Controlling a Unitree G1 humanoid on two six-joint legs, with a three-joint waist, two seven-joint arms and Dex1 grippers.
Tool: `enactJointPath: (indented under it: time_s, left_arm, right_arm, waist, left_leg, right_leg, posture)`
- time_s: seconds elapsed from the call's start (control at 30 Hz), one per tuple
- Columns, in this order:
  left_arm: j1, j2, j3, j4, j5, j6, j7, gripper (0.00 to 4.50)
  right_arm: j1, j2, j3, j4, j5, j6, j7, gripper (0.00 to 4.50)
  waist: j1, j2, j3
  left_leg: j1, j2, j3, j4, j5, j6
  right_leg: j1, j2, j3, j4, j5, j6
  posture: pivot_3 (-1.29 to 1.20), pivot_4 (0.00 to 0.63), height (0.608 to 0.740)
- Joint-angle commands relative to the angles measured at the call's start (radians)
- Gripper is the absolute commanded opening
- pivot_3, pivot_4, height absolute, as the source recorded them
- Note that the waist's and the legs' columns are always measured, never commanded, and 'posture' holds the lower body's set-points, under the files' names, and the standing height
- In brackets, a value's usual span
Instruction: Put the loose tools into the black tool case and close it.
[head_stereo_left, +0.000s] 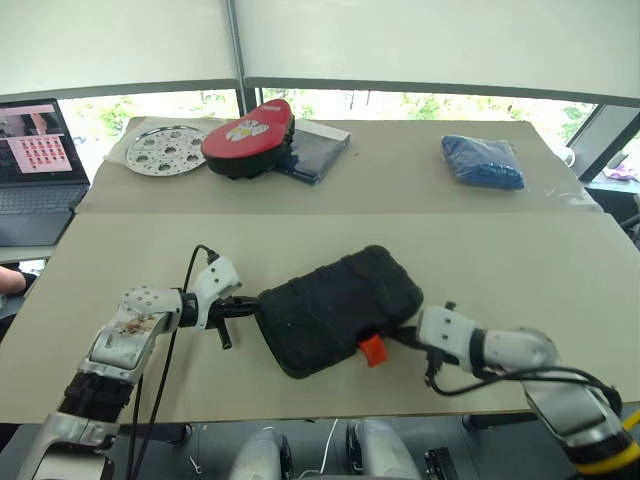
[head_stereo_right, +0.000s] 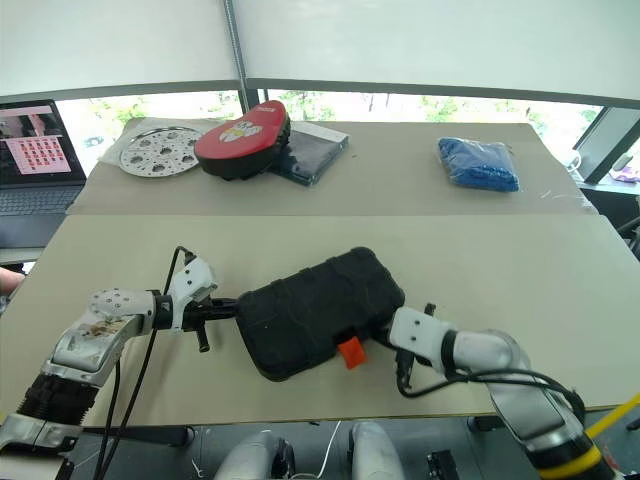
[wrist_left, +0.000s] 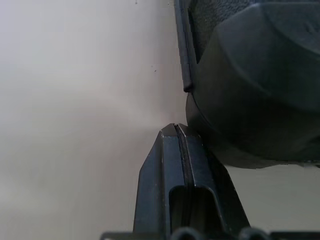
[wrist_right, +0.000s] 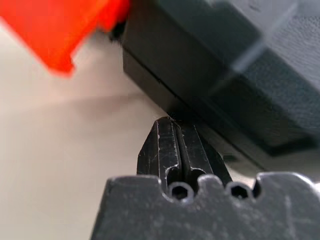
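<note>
Beige table (head_stereo_left: 520, 300) under bright windows (head_stereo_left: 400, 105) — both hands' fingers pressed together against the closed black tool case (head_stereo_left: 335, 310).

Looked like a lab or test room: plain beige worktops (head_stereo_left: 520, 260) pushed together under wide windows (head_stereo_left: 400, 105), an open laptop (head_stereo_left: 35, 160) to one side, odd props laid out.

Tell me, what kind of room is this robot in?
Probably a lab or test room: plain long tables by big windows, a laptop running at one side, and a black tool case.
</note>
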Motion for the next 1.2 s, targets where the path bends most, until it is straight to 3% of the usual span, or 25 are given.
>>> enactJointPath:
  time_s: [0.03, 0.27, 0.43, 0.7, 0.87, 1.2]
  left_arm:
    - [0.005, -0.028, 0.035, -0.084, -0.054, 0.046, 0.033, 0.00]
    - [-0.047, -0.031, 0.094, -0.029, -0.028, 0.005, 0.115, 0.00]
    - [-0.132, -0.011, 0.128, -0.004, -0.109, 0.001, 0.009, 0.00]
    - [-0.226, -0.031, 0.029, -0.094, -0.180, 0.068, -0.124, 0.00]
    - [-0.259, -0.121, -0.065, -0.083, -0.147, 0.021, -0.127, 0.00]
    - [-0.264, -0.156, -0.177, 0.056, 0.027, -0.130, -0.114, 0.00]
  right_arm:
    - [-0.087, 0.031, -0.015, 0.092, -0.020, -0.071, -0.029, 0.04]
    - [-0.056, 0.011, -0.097, 0.092, 0.037, -0.078, -0.005, 0.04]
    - [0.079, -0.012, -0.240, -0.087, 0.249, 0.097, 0.052, 0.04]
    - [0.264, -0.098, -0.249, -0.262, 0.297, 0.236, 0.084, 0.04]
    - [0.210, -0.063, -0.177, -0.258, 0.257, 0.256, 0.034, 0.04]
    - [0.117, -0.064, -0.124, -0.233, 0.237, 0.245, 0.037, 0.04]
  waist:
    - [0.005, 0.000, 0.001]
    - [0.019, 0.000, 0.001]
    - [0.029, 0.000, 0.001]
    - [0.028, 0.000, 0.001]
    - [0.023, 0.000, 0.001]
    - [0.029, 0.001, 0.000]
  left_leg:
    - [-0.001, 0.000, 0.000, 0.000, 0.000, 0.000]
    - [-0.006, 0.000, -0.001, 0.000, 0.002, -0.003]
    - [-0.013, -0.001, -0.002, 0.001, 0.003, -0.005]
    - [-0.016, -0.002, -0.003, 0.005, 0.002, -0.003]
    - [-0.015, -0.003, -0.003, 0.006, 0.000, 0.000]
    - [-0.014, -0.003, -0.004, 0.007, -0.001, 0.002]
  right_leg:
    - [0.000, 0.000, 0.000, 0.000, 0.000, 0.000]
    - [-0.003, 0.000, -0.002, -0.001, 0.000, 0.000]
    - [-0.008, -0.001, -0.004, -0.002, 0.000, 0.000]
    - [-0.010, -0.001, -0.003, -0.001, 0.000, 0.002]
    - [-0.009, 0.000, -0.002, -0.001, 0.000, 0.002]
    - [-0.007, 0.000, -0.003, -0.001, 0.000, 0.002]
  posture:
    - [0.00, 0.150, 0.740]
    - [0.00, 0.150, 0.740]
    - [0.00, 0.150, 0.740]
    - [0.00, 0.150, 0.740]
    - [0.00, 0.150, 0.740]
    - [0.00, 0.150, 0.740]
